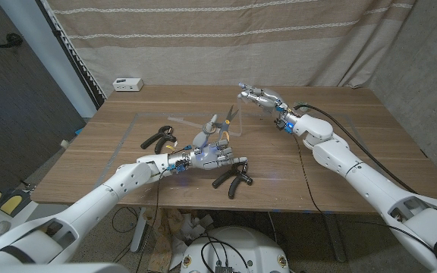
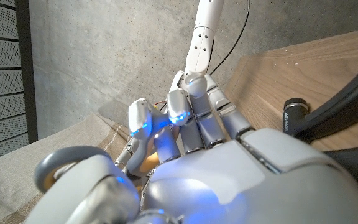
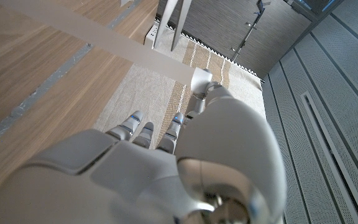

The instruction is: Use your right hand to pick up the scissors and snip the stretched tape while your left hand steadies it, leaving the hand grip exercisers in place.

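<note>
Nearest the table's front edge lies one black hand grip exerciser (image 1: 234,179), just beside the left hand (image 1: 207,155); a second hand grip exerciser (image 1: 158,139) lies a little farther back on the left hand's other side. That hand's fingers are curled in, apparently around the handles of the scissors (image 1: 226,123), whose blades point up and away toward the tape (image 3: 104,38). A yellowish part sits between the fingers (image 2: 185,102) in the left wrist view, though the grasp itself is partly hidden. The roles therefore appear reversed against the task, which assigns the scissors to the right hand. Beyond the blades, the thin clear tape hangs slack and bent above the wooden table (image 1: 332,129) from the raised right hand (image 1: 261,97), which appears to pinch its end between thumb and fingertips. Risk: if the right hand pulls hard, the strip may slip from the pinch or tear free. Risk: a loose grip on the scissors may let the blades twist and fold the tape instead of cutting. Risk: lowering the left forearm could push the near exerciser off its place.
</note>
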{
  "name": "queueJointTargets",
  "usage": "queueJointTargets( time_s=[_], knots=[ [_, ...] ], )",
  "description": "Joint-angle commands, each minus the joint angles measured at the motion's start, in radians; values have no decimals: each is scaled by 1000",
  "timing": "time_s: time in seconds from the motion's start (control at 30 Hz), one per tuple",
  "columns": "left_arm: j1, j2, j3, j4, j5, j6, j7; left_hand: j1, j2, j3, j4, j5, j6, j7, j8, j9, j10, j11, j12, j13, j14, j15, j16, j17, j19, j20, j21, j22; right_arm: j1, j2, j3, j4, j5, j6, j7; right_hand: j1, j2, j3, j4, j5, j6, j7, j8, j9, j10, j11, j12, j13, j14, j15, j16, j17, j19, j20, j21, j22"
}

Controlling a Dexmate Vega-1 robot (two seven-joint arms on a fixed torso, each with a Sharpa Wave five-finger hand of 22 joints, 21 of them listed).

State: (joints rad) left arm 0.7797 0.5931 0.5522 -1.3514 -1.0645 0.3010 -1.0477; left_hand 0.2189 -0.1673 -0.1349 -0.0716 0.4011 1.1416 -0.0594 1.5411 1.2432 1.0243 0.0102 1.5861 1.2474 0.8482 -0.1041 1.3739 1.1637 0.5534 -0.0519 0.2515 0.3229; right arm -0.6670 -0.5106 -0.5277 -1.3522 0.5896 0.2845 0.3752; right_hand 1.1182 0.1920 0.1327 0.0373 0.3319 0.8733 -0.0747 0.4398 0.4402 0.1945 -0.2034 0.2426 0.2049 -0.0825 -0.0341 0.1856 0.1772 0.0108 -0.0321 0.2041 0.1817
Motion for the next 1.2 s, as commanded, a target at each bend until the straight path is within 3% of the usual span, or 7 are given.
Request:
queueJointTargets(
  time_s=[0.03,0.87,1.2],
  knots=[
    [-2,-8,-3,14,2,-4,-9,-6,-2,-213,-53,10,218,222,42,3,56,-50,4,4,4,-78,8,8,9,-49,5,3,-4,-3,2,-8,2,-6,-7,-9,-2,10,-2,-1,13,0,-4,2,5,-7,4,-1,-3,-138,2,3,1,-61,4,2],
    [-27,-36,0,72,14,-14,-49,-6,-2,-213,-53,15,217,222,42,3,55,-49,4,4,6,-75,2,-6,10,-49,4,5,-23,-23,12,-49,12,-4,-2,-11,-2,12,-4,-3,14,3,-6,6,7,-7,4,-1,-2,-139,2,3,1,-59,4,2],
    [-26,-37,-1,70,15,-7,-48,-5,-2,-213,-53,16,217,222,42,3,55,-49,4,4,7,-77,1,-8,11,-49,3,5,-13,-15,9,-26,7,-13,-14,-12,-2,13,-5,-4,15,-2,-8,7,5,-8,3,-1,-2,-139,2,3,1,-60,4,2]
  ],
)
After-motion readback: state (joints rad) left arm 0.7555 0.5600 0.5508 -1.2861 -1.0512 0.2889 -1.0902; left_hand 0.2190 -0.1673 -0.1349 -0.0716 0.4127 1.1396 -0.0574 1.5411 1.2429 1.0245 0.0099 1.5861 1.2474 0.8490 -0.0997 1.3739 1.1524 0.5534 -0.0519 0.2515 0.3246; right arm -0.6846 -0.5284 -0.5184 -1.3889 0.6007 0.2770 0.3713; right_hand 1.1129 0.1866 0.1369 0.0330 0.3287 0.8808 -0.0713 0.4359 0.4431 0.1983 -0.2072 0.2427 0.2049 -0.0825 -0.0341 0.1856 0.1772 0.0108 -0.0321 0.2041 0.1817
